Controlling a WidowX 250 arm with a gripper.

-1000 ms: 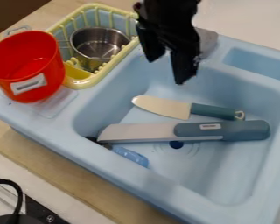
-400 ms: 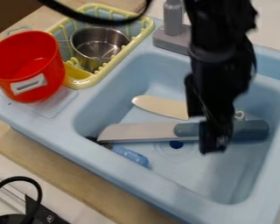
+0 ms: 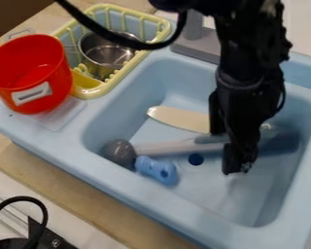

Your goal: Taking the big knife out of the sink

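The black gripper [image 3: 225, 150] is low in the sink, its two fingers on opposite sides of the big knife's handle and closed on it. The big knife [image 3: 168, 148] has a pale blade pointing left and a blue-grey handle partly hidden by the gripper. It looks turned somewhat onto its edge. Just behind it lies the small knife [image 3: 178, 118], its cream blade in sight and most of its handle covered by the gripper. All of this is inside the light blue sink [image 3: 138, 187].
Left of the big knife's tip lies a grey rounded object [image 3: 119, 154], and in front of the blade a blue object [image 3: 157, 169]. A red pot [image 3: 44, 56] stands on the sink's left ledge, beside a yellow rack [image 3: 96, 91] holding a metal pot [image 3: 105, 54]. The grey faucet [image 3: 200, 44] rises behind the basin.
The gripper has come down and right from above the basin onto the big knife's handle. The knife has tilted, its tip shifting right, and the grey and blue objects beside it are more exposed.
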